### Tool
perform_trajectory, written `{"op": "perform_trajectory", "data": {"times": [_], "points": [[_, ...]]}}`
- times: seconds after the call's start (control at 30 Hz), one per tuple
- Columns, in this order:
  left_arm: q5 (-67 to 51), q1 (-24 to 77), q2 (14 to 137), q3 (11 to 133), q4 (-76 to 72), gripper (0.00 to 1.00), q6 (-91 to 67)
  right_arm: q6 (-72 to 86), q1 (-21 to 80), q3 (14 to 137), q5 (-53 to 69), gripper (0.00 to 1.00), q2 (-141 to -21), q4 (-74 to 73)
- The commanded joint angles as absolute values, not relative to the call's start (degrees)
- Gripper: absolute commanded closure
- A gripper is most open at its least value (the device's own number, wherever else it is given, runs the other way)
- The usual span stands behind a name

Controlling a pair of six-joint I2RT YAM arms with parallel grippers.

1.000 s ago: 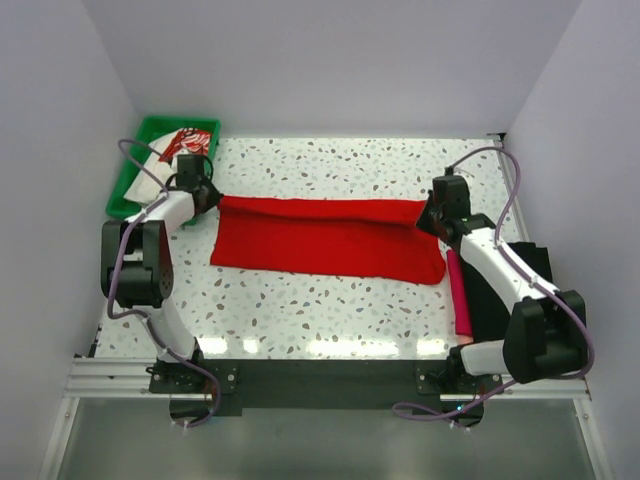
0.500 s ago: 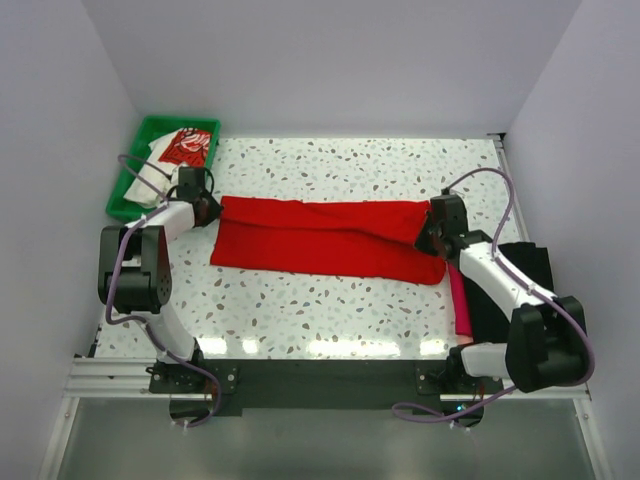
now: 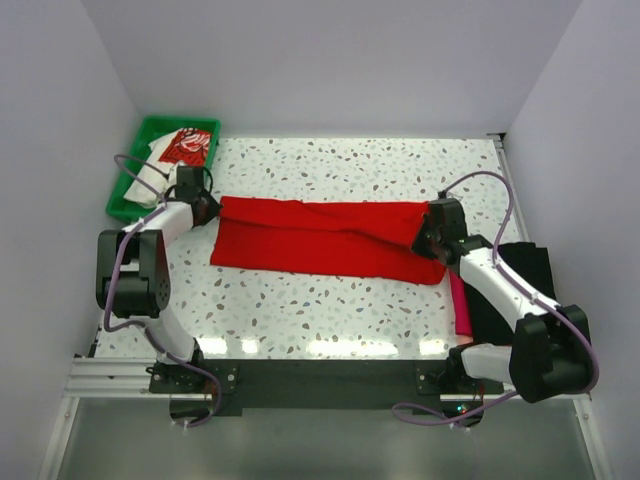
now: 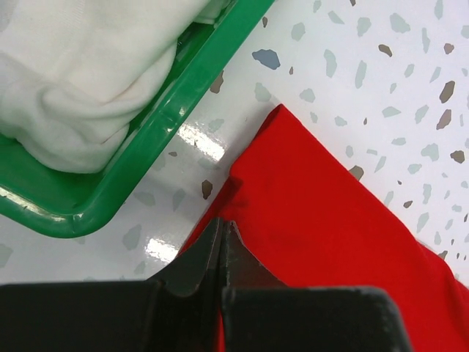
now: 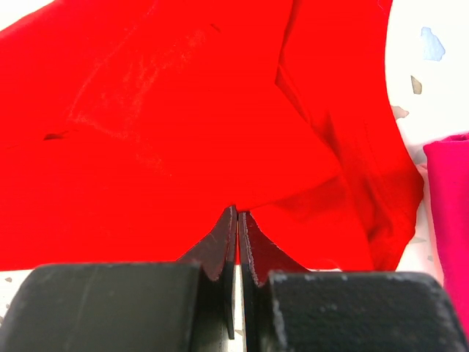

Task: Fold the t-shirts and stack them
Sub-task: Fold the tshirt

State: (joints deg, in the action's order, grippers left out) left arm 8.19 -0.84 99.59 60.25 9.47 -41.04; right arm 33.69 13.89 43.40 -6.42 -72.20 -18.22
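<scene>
— How do the left jaws stand?

— Pressed together, tips meeting on the left edge of the plain bright red cloth t-shirt (image 4: 322,220). A sliver of red shows between them lower down, so they are gripping that edge, right by the shirt's far-left corner.

— And the right jaws?

— Closed as well, gripping the same shirt at its right end. In the right wrist view the red cloth gathers into creases that run straight to the tips.

— How does the red shirt lie?

— Spread as a long band across the middle of the white speckled desk (image 3: 330,300), from the left jaws to the right ones. It is wrinkled at the right end and doubled over along its whole far side, where a flap hangs toward the near side.

— What sits just outside the left jaws?

— The green plastic tray (image 4: 168,117), at the far-left corner of the desk, its rim near the shirt's corner but apart from it, with bare desk between. Inside lies the white cloth t-shirt with a red print (image 3: 185,147), bunched up; the left wrist view shows only its white folds.

— And beyond the right jaws?

— Just beside the red shirt's right end lies the folded magenta t-shirt (image 3: 461,305), a narrow strip running toward the near edge. It rests against the folded black t-shirt (image 3: 510,290) at the desk's right side. The right arm crosses over both, so I cannot tell how much of the black one is covered.
</scene>
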Motion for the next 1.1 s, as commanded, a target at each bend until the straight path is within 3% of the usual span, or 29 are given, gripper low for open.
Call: {"op": "perform_trajectory", "data": {"times": [0.0,0.23,0.33,0.37,0.4,0.47,0.57,1.07], "points": [[9.93,-1.06,96.77,61.35,9.4,1.0,-41.57,34.45,14.5,45.18,-6.07,1.0,-70.66,-17.75],[8.62,-1.14,98.0,61.17,10.37,0.98,-42.01,34.72,14.76,41.31,-4.75,1.0,-71.54,-15.47],[8.0,-1.14,97.21,61.08,10.63,0.82,-42.1,34.02,14.68,39.56,-2.21,0.82,-70.84,-14.59],[8.0,-1.14,96.95,60.91,10.63,0.77,-42.1,33.49,14.76,38.94,-1.41,0.67,-70.4,-14.5],[7.48,-1.4,96.42,60.91,10.63,0.65,-42.19,33.14,14.68,38.76,-0.71,0.62,-69.88,-14.33],[6.6,-1.32,95.1,61.17,10.81,0.55,-41.84,32.26,14.76,39.63,-0.09,0.49,-68.56,-15.03],[4.57,-1.23,92.82,60.56,11.08,0.45,-41.48,32.08,14.68,43.05,-0.78,0.43,-68.99,-15.38],[-11.69,1.84,81.31,56.52,13.0,0.41,-33.49,23.39,14.68,68.45,-4.3,0.49,-102.38,-5.01]]}}
